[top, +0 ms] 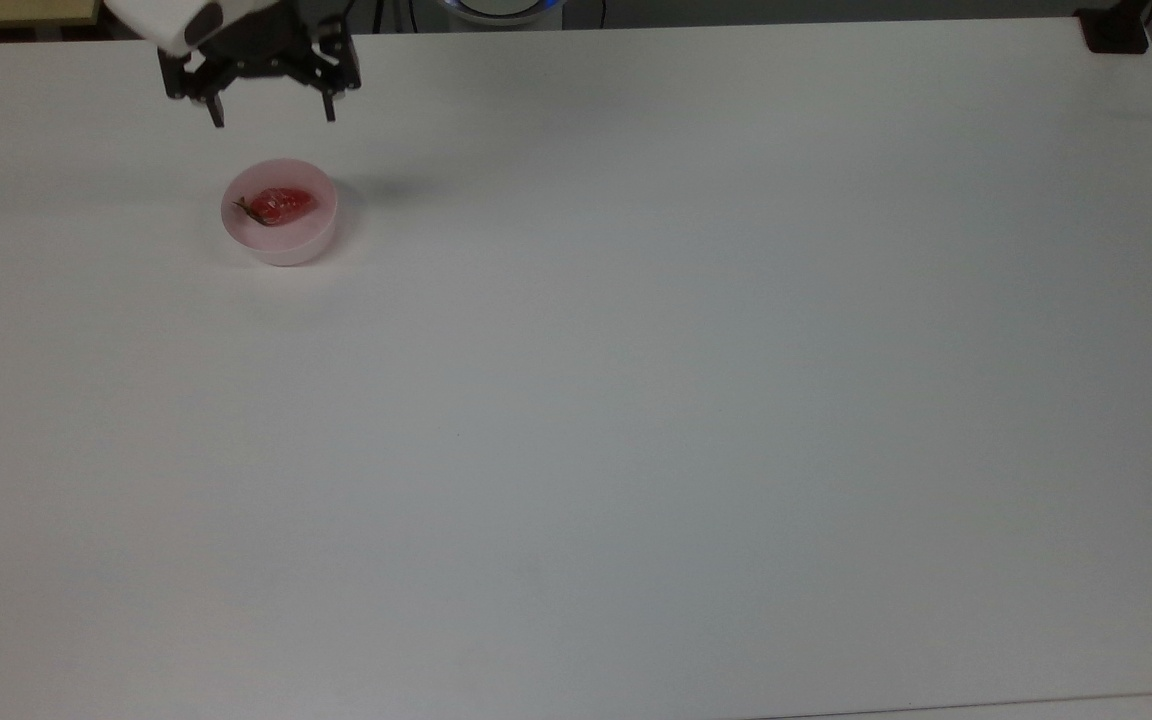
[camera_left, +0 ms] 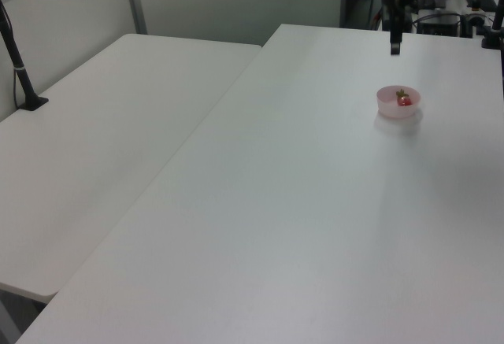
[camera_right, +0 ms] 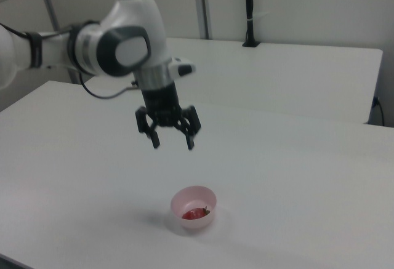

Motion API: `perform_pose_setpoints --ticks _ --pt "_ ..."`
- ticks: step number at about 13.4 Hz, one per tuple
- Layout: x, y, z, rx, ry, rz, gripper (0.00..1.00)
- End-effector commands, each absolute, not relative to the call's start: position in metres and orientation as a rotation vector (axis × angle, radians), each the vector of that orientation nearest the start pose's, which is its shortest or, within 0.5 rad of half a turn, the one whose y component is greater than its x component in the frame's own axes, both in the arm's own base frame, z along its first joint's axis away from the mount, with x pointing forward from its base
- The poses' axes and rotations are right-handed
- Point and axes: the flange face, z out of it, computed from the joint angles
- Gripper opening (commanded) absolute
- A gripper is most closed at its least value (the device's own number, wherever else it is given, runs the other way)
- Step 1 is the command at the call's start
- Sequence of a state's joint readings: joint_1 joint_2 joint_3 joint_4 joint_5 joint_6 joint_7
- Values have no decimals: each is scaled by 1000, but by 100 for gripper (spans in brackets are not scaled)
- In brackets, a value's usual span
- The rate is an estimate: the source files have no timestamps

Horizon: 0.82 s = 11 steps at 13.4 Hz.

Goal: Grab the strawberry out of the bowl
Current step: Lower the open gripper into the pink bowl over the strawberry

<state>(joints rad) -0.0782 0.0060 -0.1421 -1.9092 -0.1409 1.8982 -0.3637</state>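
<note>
A glossy red strawberry with a dark green cap lies on its side in a small pale pink bowl on the white table, at the top view's upper left. The same strawberry and bowl appear low in the right view, and the bowl with the strawberry appears at the left view's right. My gripper is open and empty. It hangs in the air well above the bowl, as the right view's gripper makes plain. Its dark fingers point down.
The white table spreads wide around the bowl. A second white table adjoins it at the left view's left. A black clamp sits at the top view's upper right corner. A black pole stands on the far table.
</note>
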Motion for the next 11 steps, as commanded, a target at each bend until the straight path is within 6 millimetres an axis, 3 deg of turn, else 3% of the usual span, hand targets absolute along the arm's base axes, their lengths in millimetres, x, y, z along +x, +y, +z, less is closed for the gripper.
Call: perform_pose_setpoints --ticks 1,3,5,7,11 --pt "528 -167 447 -3263 -248 88 92" --pt "523 -190 428 -3252 -128 116 71" --pt "526 -191 407 -3229 35 150 58" --pt "532 -190 379 -3199 310 139 56" --pt "539 -182 336 -3195 486 123 58"
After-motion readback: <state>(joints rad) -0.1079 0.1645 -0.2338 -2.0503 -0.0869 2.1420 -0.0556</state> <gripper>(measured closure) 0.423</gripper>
